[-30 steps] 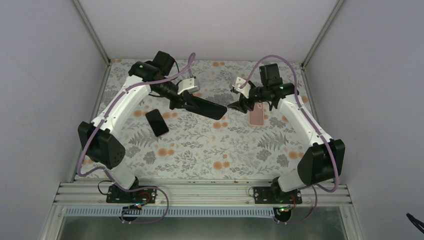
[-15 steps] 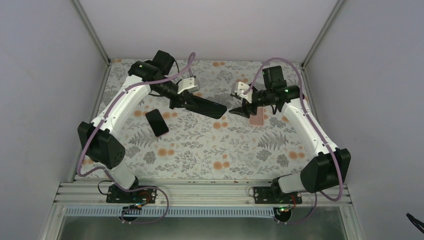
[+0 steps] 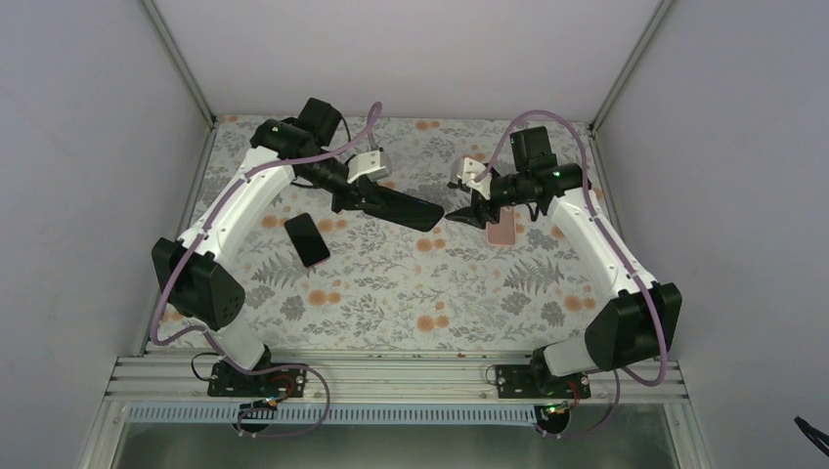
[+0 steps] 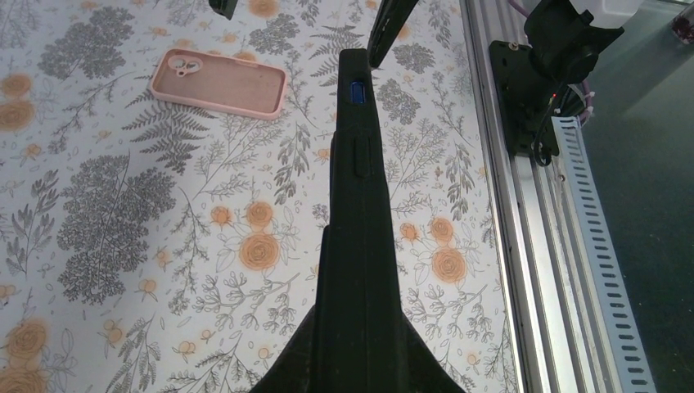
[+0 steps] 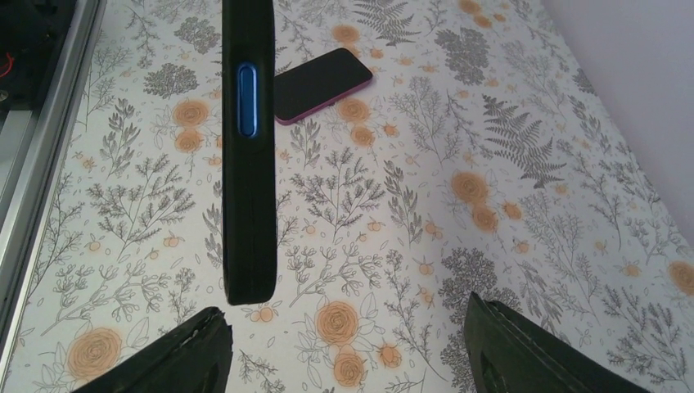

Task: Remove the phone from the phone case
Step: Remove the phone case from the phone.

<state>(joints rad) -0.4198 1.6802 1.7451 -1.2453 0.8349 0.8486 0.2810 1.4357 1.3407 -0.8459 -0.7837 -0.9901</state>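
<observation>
My left gripper is shut on a black cased phone and holds it edge-on above the table, its far end pointing right. In the left wrist view the phone runs straight up from the jaws. My right gripper is open and empty, its fingertips just off the phone's free end. In the right wrist view the phone's edge with a blue button hangs close to the left finger's tip, mostly in line with the gap.
An empty pink case lies on the floral mat under the right wrist; it also shows in the left wrist view. A dark phone with a magenta rim lies flat at the left. Aluminium rail at the near edge.
The right arm has shifted its pose slightly, with its open gripper staying by the phone's free end. The left arm and the held phone have not moved.
</observation>
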